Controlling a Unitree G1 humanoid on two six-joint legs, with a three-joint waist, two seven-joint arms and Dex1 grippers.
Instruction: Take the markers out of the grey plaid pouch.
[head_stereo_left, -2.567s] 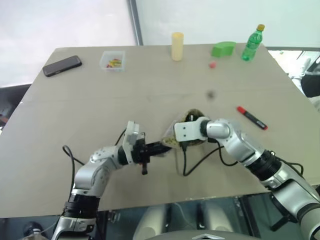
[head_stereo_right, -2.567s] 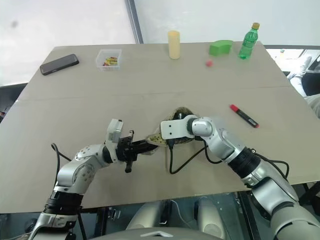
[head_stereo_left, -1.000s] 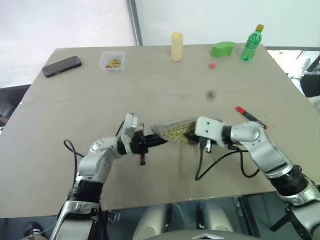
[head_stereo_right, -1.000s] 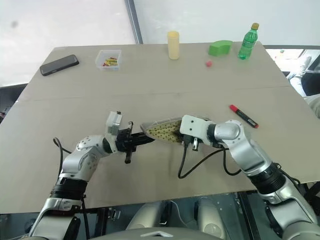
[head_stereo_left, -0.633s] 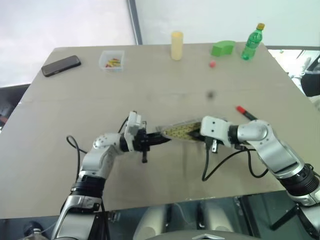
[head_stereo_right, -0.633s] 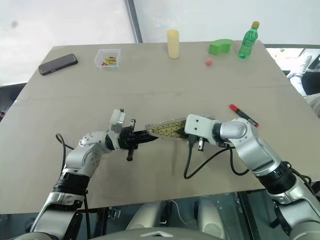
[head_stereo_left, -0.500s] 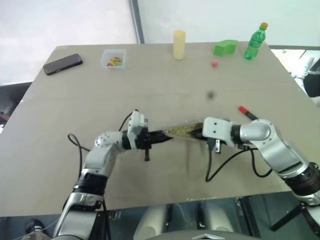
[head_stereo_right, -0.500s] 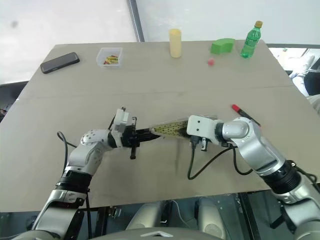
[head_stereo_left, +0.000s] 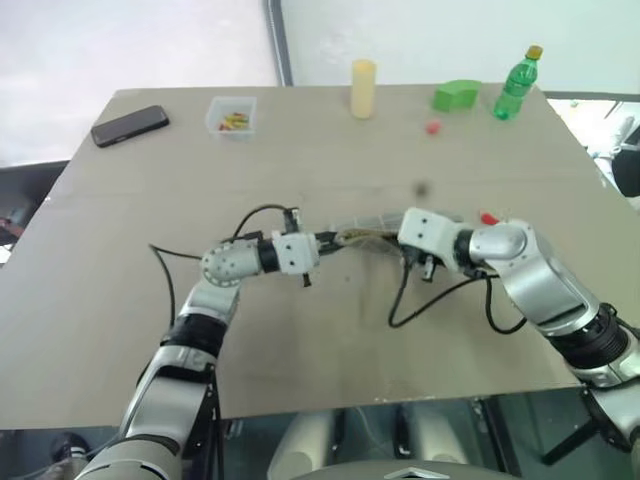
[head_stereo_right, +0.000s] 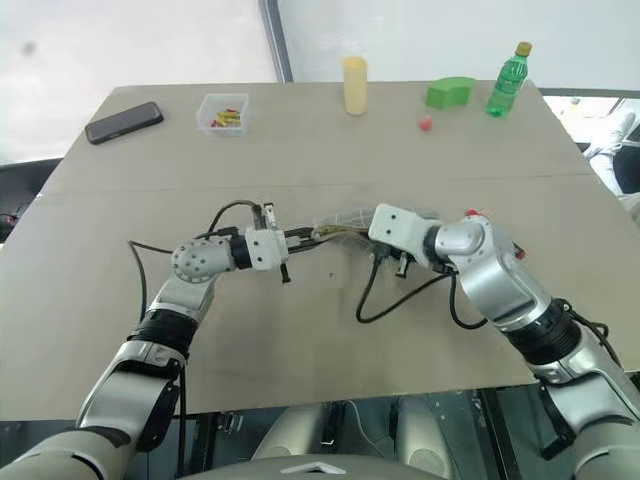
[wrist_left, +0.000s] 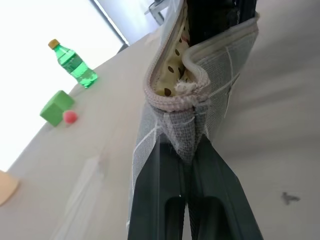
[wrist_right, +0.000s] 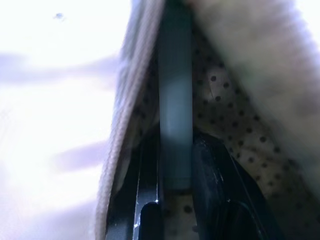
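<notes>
A: Where the two arms meet in the middle of the frame, we see the grey plaid pouch (head_stereo_left: 362, 228) stretched between them, lifted off the table (head_stereo_left: 300, 330).

B: Agreed. In the left wrist view the left end effector (wrist_left: 192, 150) has its fingers pressed together on the pouch's end seam, with the dotted yellow lining showing above.

A: And the right end effector (wrist_right: 175, 165) reaches inside the pouch mouth. Its fingers (wrist_right: 215, 170) are nearly together, clamped on a pale grey marker barrel (wrist_right: 175, 100) that runs between them against the dotted lining.

B: Just right of that arm, right of centre, we make out the red-capped marker (head_stereo_left: 488, 217) lying on the table, mostly hidden behind the wrist.

A: Further out, along the top edge: a black phone (head_stereo_left: 130, 126) at upper left, a clear box (head_stereo_left: 231, 116) beside it, a yellow cylinder (head_stereo_left: 362, 75) at top centre.

B: Then a green block (head_stereo_left: 456, 95), a small red ball (head_stereo_left: 432, 127) and a green bottle (head_stereo_left: 517, 72) at upper right.
</notes>
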